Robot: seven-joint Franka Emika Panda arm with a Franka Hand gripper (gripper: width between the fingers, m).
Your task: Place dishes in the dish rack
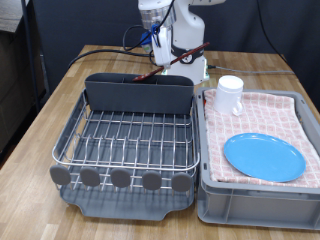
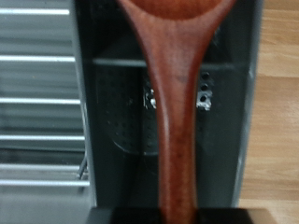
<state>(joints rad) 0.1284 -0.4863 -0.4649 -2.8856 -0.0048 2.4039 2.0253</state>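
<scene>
My gripper [image 1: 157, 45] hangs above the tall grey back compartment [image 1: 138, 92] of the dish rack [image 1: 130, 140] and is shut on the slim brown wooden spoon [image 1: 150, 72]. The spoon points down at a slant, its lower end at the compartment's top edge. In the wrist view the spoon [image 2: 173, 112] fills the middle, with the compartment's dark perforated inside [image 2: 117, 112] below it and the rack's wires [image 2: 37, 93] to one side. The bright-blue plate [image 1: 263, 157] and the white mug [image 1: 230, 95] rest on the checked cloth in the bin.
The lighter grey bin [image 1: 255, 195] lined with pink-and-white checked cloth [image 1: 275, 108] stands at the rack's side towards the exterior view's right. Both sit on a wooden table [image 1: 50, 110]. The robot's base and cables are behind the rack.
</scene>
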